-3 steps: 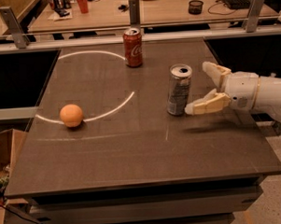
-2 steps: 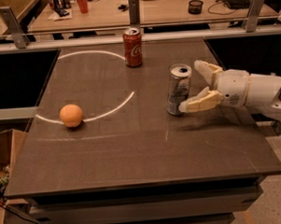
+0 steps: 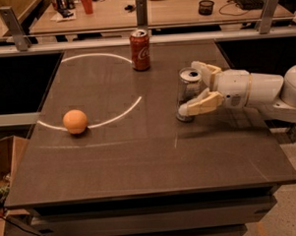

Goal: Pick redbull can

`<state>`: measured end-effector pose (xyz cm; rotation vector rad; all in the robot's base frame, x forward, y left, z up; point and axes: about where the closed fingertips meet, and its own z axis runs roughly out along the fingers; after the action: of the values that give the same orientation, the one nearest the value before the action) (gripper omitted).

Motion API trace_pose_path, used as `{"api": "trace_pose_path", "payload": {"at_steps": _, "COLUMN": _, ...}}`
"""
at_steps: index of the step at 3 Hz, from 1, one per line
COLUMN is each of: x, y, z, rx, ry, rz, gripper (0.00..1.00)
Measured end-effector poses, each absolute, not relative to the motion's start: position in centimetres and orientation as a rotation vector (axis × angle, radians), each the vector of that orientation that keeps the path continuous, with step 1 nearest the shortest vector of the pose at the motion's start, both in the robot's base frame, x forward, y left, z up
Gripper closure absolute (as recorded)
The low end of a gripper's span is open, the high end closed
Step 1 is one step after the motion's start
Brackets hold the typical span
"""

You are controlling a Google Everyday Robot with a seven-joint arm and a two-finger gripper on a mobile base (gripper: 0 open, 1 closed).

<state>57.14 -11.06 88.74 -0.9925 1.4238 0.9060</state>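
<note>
One gripper (image 3: 188, 87), cream-coloured, on a white arm (image 3: 265, 88) that reaches in from the right of the view. Its jaws are spread apart around the redbull can (image 3: 186, 96), one behind the can near its top and the other in front, low by its base (contact with the metal cannot be told).

One redbull can, tall, slim and silver-grey, upright on the desk (image 3: 140, 159) right of centre, between the jaws.

One red can (image 3: 140, 50), shorter, upright near the far edge of the desk, well apart from the gripper.

One orange ball (image 3: 75, 121) on the left part of the desk, just beside a white curved line (image 3: 119, 114) marked on the dark top.

One cardboard box (image 3: 2, 156), low at the left, off the desk.
</note>
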Motion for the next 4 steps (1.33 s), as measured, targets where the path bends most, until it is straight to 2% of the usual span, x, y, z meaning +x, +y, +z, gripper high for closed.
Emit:
{"api": "trace_pose_path", "payload": {"at_steps": 1, "x": 56.3, "y": -9.7, "z": 88.3, "rx": -1.024, "ry": 1.421, "rz": 0.953, "gripper": 0.16}}
{"api": "trace_pose_path", "payload": {"at_steps": 4, "x": 55.6, "y": -8.8, "z": 88.5, "rx": -1.063, "ry": 1.404, "rz": 0.987, "gripper": 0.85}}
